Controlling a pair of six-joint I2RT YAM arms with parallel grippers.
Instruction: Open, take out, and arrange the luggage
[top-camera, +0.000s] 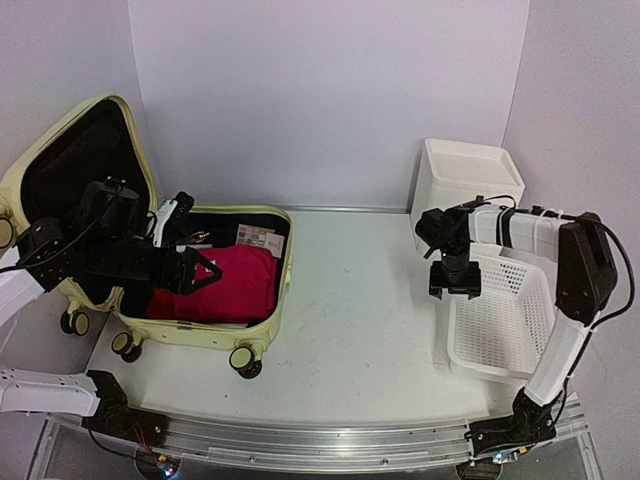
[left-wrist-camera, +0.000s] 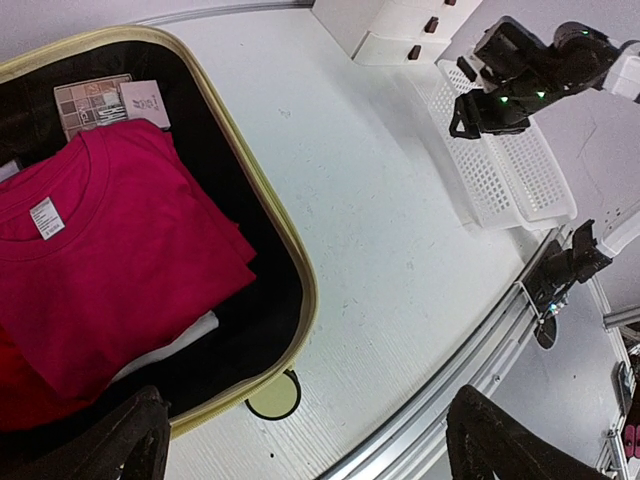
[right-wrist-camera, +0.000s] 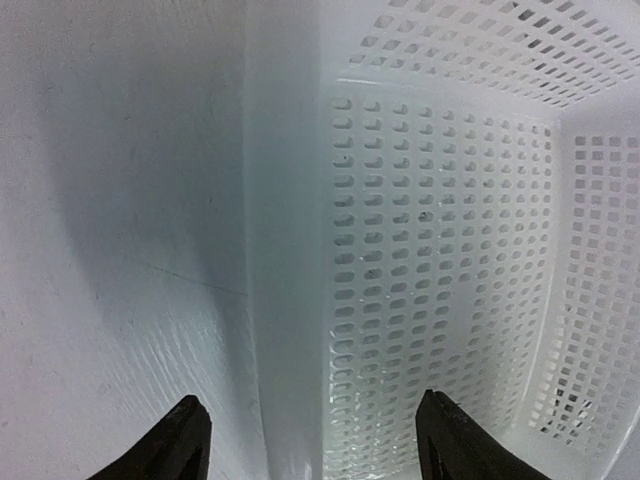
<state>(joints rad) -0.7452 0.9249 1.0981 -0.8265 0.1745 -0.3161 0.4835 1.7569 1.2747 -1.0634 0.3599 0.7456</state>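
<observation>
At the left end of the surface (top-camera: 360, 320) the luggage (top-camera: 200, 335) lies open, lid up against the side wall, its long axis running from the near wheels toward the back. The left hand (top-camera: 195, 270) hangs right over the folded red shirt (left-wrist-camera: 110, 260) inside, jaws wide and empty. The right hand (top-camera: 455, 280), well apart, straddles the white basket's (top-camera: 452, 335) rim with fingers spread, so the left arm looks far nearer

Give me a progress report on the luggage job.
Done: the luggage lies open, lid up. In hand: the left gripper hovers open over the red shirt inside; the right gripper, open, straddles the white basket wall. Left: the shirt and the small flat items behind it are not yet taken out, and the basket holds nothing.
</observation>
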